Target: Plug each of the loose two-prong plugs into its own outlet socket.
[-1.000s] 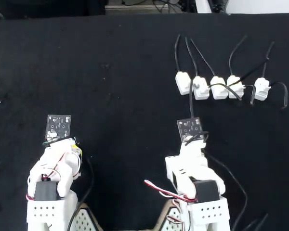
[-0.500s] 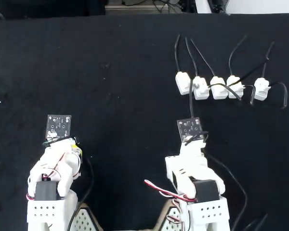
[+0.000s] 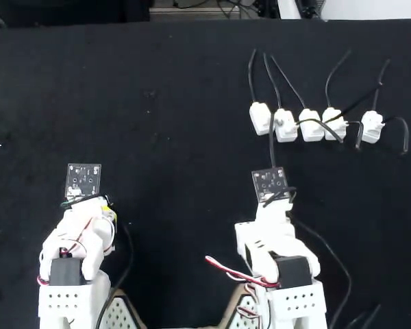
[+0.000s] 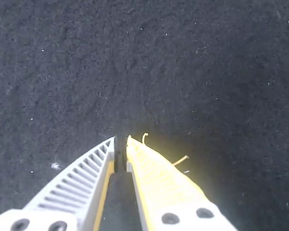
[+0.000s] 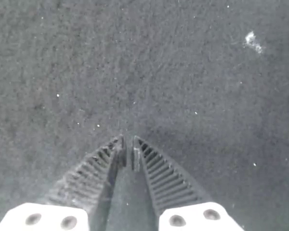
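High view: on the black desk [image 3: 157,103], left arm [image 3: 79,236] and right arm [image 3: 274,240] sit low in frame, jaws pinched shut on nothing; white plugs [image 3: 311,127] crowd the upper right, where crossed cords [image 3: 272,147] could snag a reach and drag neighbours.

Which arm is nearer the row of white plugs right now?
Right. The right arm is folded almost straight below the plugs in the high view; the left arm is far off to their side.
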You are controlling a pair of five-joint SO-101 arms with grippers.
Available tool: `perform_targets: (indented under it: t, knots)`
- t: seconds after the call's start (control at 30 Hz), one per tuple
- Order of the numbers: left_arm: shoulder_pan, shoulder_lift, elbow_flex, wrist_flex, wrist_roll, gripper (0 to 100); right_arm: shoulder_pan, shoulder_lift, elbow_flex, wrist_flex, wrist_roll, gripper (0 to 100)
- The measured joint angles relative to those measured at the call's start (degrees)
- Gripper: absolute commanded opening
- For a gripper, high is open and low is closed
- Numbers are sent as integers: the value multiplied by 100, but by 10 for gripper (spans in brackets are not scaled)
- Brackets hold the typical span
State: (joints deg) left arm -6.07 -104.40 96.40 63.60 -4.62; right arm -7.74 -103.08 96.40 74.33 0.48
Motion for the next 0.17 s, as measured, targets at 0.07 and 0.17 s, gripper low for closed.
perform_targets:
  t: [0.07, 0.17]
  knots:
    - [0, 0, 0, 0, 0, 55, 0, 0, 0, 0, 0, 12]
    - [0, 0, 0, 0, 0, 55, 0, 0, 0, 0, 0, 12]
